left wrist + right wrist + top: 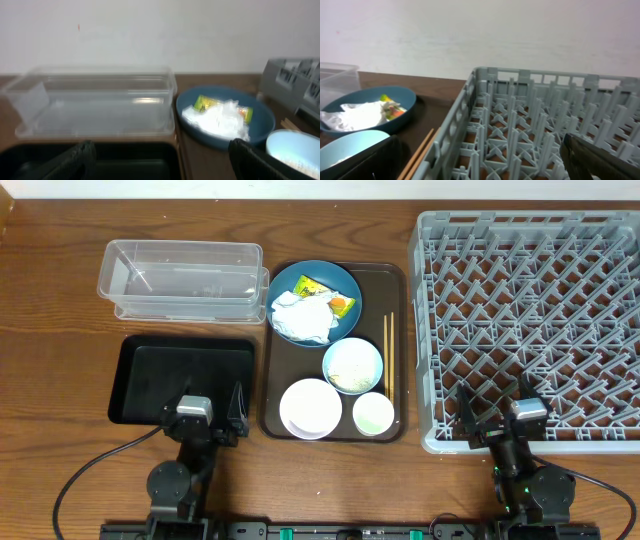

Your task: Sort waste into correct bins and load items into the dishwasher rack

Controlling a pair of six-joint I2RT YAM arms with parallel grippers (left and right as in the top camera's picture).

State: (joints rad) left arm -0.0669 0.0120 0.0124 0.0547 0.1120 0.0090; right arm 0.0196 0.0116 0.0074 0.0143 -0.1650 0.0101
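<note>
snack wrapper (pixel 308 284): print unreadable | lies on plate (pixel 338 278) | touching napkin (pixel 305 315)

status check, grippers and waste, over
Left gripper open over black tray, right gripper open at rack near edge, both empty. Napkin and wrapper on blue plate. Nothing blocking them.

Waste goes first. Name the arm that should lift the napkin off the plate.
Left, probably. The left gripper, open, hangs over the black tray, nearer the napkin and the tub; the right gripper sits at the rack, chopsticks in between.
</note>
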